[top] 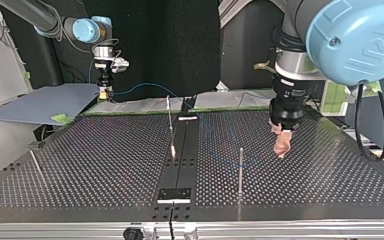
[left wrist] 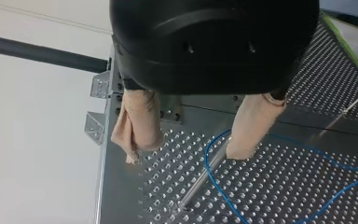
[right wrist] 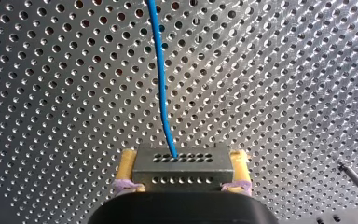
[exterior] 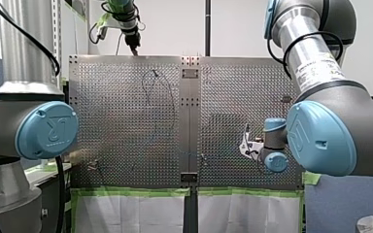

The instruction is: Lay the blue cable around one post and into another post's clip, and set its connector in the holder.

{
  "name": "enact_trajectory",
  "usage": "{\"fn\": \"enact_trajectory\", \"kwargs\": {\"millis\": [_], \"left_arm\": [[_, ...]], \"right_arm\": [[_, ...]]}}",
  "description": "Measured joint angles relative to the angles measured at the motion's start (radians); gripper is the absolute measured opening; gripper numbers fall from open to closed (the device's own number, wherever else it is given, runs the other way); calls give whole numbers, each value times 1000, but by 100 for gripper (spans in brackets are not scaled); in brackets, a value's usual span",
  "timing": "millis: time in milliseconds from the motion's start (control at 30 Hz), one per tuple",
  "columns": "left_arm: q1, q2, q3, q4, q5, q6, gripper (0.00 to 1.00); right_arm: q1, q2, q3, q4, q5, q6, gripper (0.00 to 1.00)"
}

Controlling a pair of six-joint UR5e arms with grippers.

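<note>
The blue cable [right wrist: 161, 79] runs from a perforated metal connector [right wrist: 182, 157] out over the table. My right gripper [right wrist: 184, 170] is shut on that connector between its yellow pads, low over the board near the front view's right [exterior: 245, 145]. Further along, the cable [left wrist: 214, 182] loops round the foot of a thin metal post [left wrist: 200, 179]. My left gripper [left wrist: 186, 151] hangs open just above that post, which stands close to one beige finger [left wrist: 249, 128]. In the top view it [top: 281, 145] is right of centre.
More thin posts [top: 240, 170] [top: 170, 125] [top: 35, 162] stand on the perforated table [top: 330, 175]. A dark strip down the middle carries a small plate [top: 175, 194]. Green tape [exterior: 136, 192] lines the near edge in the front view.
</note>
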Motion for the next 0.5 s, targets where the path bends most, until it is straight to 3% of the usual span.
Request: {"fn": "enact_trajectory", "kwargs": {"millis": [300,500], "left_arm": [[-1,0,0,0,0,74,100],[-2,0,0,0,0,85,100]], "right_arm": [[0,0,0,0,0,-1,1],[0,-1,0,0,0,-1,1]]}}
